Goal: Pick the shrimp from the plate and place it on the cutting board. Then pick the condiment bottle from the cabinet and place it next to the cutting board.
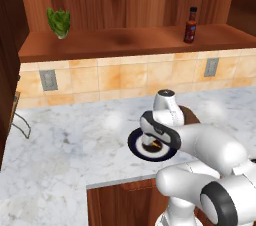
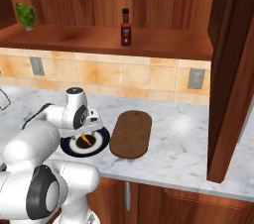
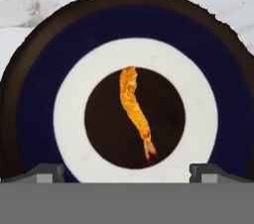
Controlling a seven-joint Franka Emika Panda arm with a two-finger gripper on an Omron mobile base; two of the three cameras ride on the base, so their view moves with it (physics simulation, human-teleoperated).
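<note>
The small curved orange shrimp point(image 3: 135, 111) lies in the dark brown centre of the round navy-rimmed plate point(image 3: 44, 69). My gripper point(image 3: 128, 173) hangs straight above it, open, one fingertip on each side and nothing between them. From the base, the hand point(image 2: 87, 130) hovers close over the plate point(image 2: 101, 141) and shrimp point(image 2: 86, 140). The oval wooden cutting board point(image 2: 131, 134) lies just right of the plate, bare. The red condiment bottle point(image 2: 126, 28) stands upright on the cabinet's open shelf point(image 2: 99, 39). It also appears at the shelf's right point(image 1: 190, 25).
A green leafy vegetable point(image 1: 59, 22) sits at the shelf's left end. A tall wooden cabinet side point(image 2: 233, 69) drops to the marble counter point(image 2: 188, 143) right of the board. A wire rack point(image 1: 20, 125) stands at the counter's far left. The counter's front edge runs just before the plate.
</note>
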